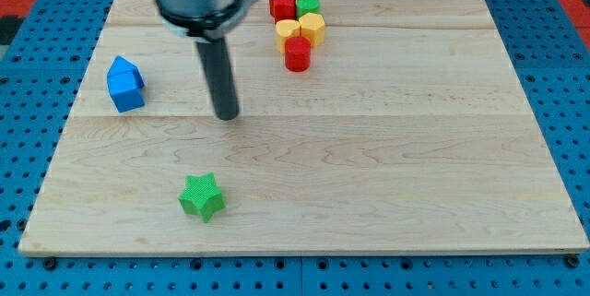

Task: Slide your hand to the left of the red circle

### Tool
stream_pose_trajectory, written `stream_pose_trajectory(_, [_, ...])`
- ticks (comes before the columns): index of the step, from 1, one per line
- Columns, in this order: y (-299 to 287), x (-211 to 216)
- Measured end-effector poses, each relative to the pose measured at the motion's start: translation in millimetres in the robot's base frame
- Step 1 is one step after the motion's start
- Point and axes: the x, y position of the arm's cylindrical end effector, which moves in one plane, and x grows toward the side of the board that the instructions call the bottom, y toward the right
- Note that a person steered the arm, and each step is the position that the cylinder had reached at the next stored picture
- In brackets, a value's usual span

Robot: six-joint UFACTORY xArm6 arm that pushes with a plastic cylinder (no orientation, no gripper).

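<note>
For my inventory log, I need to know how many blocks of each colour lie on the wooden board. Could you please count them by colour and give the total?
Red: 2, the red star and the red circle
Yellow: 2, the yellow heart and the yellow block
Green: 2, the green star and the green block
Blue: 2, the blue cube and the blue triangle
Total: 8

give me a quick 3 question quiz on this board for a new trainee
1. True or false: my tip touches the red cylinder.
2. Which block lies nearest the view's bottom? A) blue block B) green star C) red star
3. Fill in: my tip sits to the view's ____ of the red cylinder.

Key
1. False: bare board separates them.
2. B.
3. Left, and slightly lower. The cylinder sits in a cluster with two yellow blocks, the red star and a green block.
</note>
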Motion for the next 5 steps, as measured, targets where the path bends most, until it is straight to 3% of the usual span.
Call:
stream_pose_trajectory(1, [49.5,0.0])
stream_pose_trajectory(2, [58.6,-1.8])
stream_pose_trajectory(5, [17.7,-102.4])
